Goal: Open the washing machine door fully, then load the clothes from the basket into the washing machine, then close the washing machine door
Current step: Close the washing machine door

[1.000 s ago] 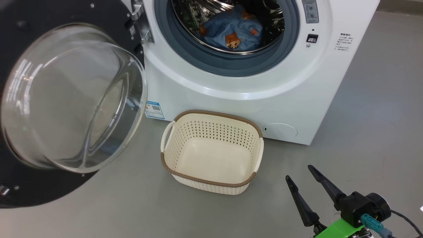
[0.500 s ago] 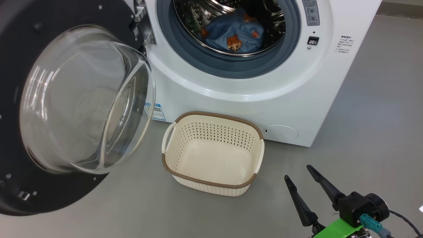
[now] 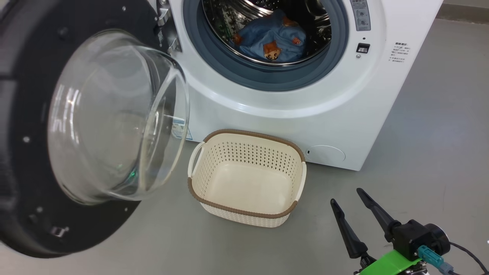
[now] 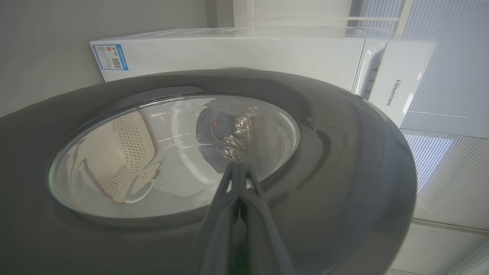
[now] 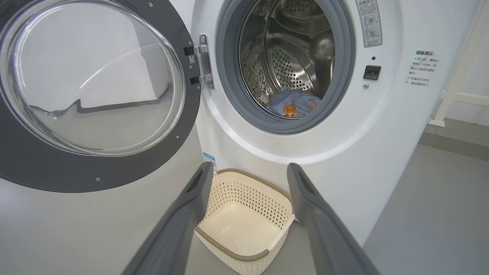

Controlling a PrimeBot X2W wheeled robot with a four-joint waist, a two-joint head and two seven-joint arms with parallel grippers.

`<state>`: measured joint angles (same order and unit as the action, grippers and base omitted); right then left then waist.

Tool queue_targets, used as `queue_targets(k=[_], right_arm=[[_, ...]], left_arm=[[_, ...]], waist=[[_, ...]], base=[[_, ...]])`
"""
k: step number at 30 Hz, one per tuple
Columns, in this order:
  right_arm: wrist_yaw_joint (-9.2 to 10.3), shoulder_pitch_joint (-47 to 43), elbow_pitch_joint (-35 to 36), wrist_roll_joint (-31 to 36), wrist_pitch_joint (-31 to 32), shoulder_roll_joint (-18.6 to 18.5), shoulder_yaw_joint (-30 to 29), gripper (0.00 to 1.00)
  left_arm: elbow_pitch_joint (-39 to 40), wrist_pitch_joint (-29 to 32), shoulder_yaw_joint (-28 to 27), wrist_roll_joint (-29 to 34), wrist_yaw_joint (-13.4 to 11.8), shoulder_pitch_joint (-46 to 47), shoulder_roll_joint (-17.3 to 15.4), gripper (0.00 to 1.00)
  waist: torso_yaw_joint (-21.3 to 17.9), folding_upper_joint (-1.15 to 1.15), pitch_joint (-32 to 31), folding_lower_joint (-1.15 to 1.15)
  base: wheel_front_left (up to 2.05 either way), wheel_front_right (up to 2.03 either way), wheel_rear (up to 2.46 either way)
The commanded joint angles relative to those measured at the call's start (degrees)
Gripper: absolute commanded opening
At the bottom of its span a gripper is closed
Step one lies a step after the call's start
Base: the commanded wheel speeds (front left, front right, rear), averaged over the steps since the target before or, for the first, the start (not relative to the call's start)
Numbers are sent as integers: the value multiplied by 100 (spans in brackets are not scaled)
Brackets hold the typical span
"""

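Swung outward, the washing machine door (image 3: pixel 114 118) overhangs grey floor (image 3: pixel 420 152); left tool (image 4: pixel 237 168) closed, right tool (image 3: pixel 345 195) spread.

"Hisense" stands on the washing machine (image 4: pixel 237 57); its blue label sticker (image 4: pixel 110 57) and Chinese notice (image 5: pixel 420 68) are unreadably small.

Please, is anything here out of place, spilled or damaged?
Nothing stands out. The basket stands upright and empty on the floor, the clothes lie wholly inside the drum, and the washing machine door hangs open with its glass whole.
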<state>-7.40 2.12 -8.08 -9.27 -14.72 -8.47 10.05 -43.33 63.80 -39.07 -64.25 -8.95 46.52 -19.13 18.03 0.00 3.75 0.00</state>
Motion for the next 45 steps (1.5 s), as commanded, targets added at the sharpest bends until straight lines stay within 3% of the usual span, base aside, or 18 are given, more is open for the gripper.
queue_targets(k=[1,13,21,35,45], right_arm=[[-9,67,155,39,-28,25,104,100],[-9,162,165,34,-28,148,96,100],[-9,249,181,14,-28,186,61,100],[-9,336,177,1,-28,264,-2,100],[-9,416,171,-15,-28,329,-25,100]], left_arm=[[364,178,60,69,-105,-150,-69,0],[3119,1090,375,-138,-1192,-1056,1155,0],[4017,1018,571,-571,-1539,-1256,1592,0],[3677,-447,1773,-1761,-1265,-1353,1624,0],[3129,-1455,2588,-2377,-802,-1018,1625,0]], waist=[[3,0,0,0],[-82,0,46,0],[-297,0,103,0],[-879,0,138,0],[-1306,0,179,0]], base=[[0,0,0],[0,0,0],[0,0,0],[0,0,0],[0,0,0]])
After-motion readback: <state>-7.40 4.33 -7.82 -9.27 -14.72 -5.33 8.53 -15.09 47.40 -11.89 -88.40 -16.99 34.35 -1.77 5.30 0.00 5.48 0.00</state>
